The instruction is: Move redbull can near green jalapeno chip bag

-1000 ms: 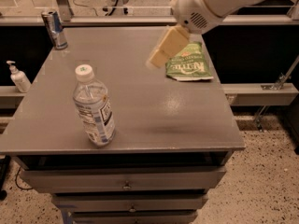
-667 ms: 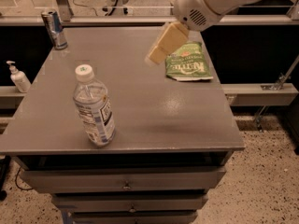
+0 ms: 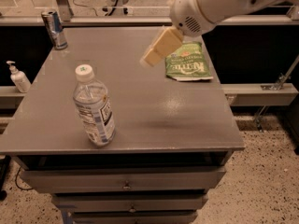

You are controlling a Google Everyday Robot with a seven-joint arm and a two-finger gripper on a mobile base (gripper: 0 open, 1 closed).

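since a moment ago the gripper (image 3: pixel 152 56) has slid a little to the left, away from the green jalapeno chip bag (image 3: pixel 188 63) and further over the grey table (image 3: pixel 163 115); nothing else has shifted. the gripper hangs in the air above the back half of the table, tilted down and to the left at the end of a white arm (image 3: pixel 210 3) that reaches in from the upper right. whether it is parted or closed cannot be made out from this angle. the redbull can (image 3: pixel 54 29) stands upright at the far left corner of the table, well apart from both the gripper and the chip bag. the chip bag lies flat near the far right edge. a clear water bottle (image 3: pixel 93 107) with a white cap stands upright near the front left. a white pump bottle (image 3: pixel 18 77) sits on a ledge left of the table. drawers (image 3: pixel 126 178) sit under the tabletop.
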